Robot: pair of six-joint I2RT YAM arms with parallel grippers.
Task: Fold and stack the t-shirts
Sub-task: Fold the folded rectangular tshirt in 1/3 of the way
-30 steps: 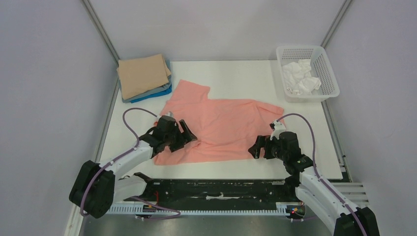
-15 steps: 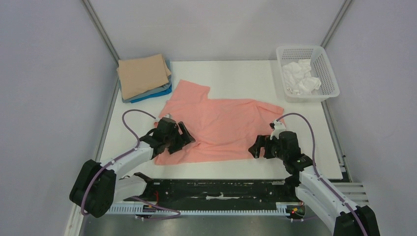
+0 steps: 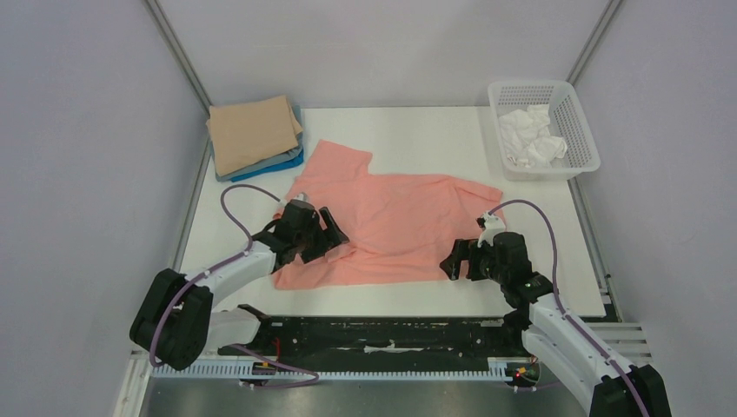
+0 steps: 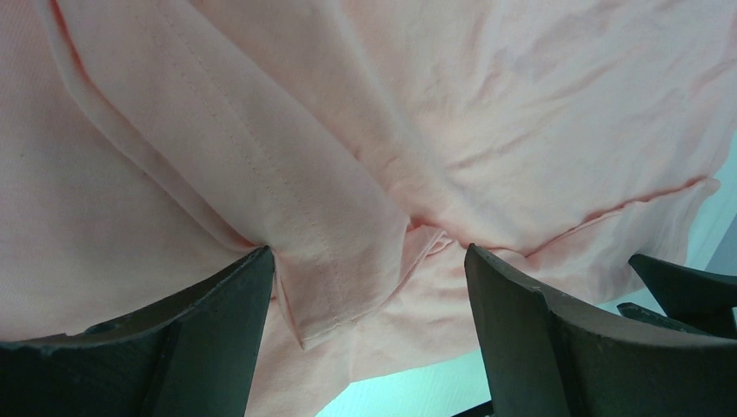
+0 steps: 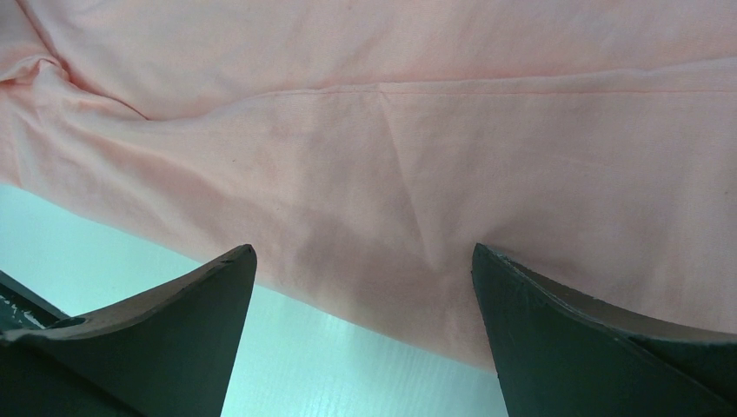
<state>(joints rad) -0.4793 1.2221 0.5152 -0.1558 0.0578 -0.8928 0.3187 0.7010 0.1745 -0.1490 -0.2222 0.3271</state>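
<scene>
Task partly done. Note as finished a stack [image 3: 254, 137] of folded tees, tan over grey over blue, just beyond the pink tee's far-left sleeve. Find the pink tee [image 3: 395, 228] spread on the table [image 3: 417, 130], creased, with its near-left corner turned over in a loose flap. Judge no fold complete.

Find the left gripper [image 4: 367, 261] at the tee's near-left corner, jaws wide apart, straddling the flap without pinching it. Find the right gripper [image 5: 363, 252] over the tee's near-right hem, jaws likewise spread, holding nothing.

Outstanding: grasp the near edge, fold the pink tee, place it on the stack.

Note a basket [image 3: 584, 139] beyond the tee's far-right corner, holding crumpled white cloth. Cannot tell whether more tees.
</scene>
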